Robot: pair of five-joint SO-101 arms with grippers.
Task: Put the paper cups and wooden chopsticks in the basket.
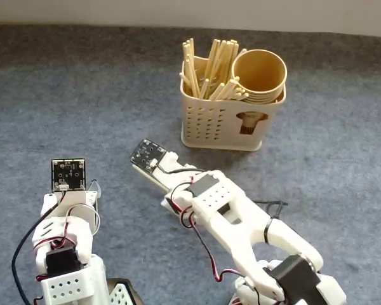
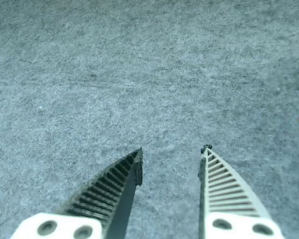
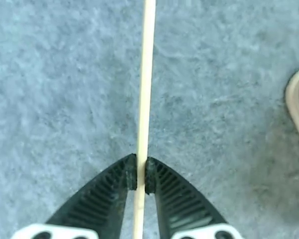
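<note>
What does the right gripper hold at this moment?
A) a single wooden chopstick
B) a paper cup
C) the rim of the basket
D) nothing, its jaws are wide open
A: in the right wrist view the right gripper has its jaws closed on one wooden chopstick, which runs straight out ahead of the fingertips.

Cups (image 1: 259,75) right of chopsticks (image 1: 211,67) in basket (image 1: 216,124); another chopstick (image 3: 147,74) in right hand (image 3: 140,174).
</note>
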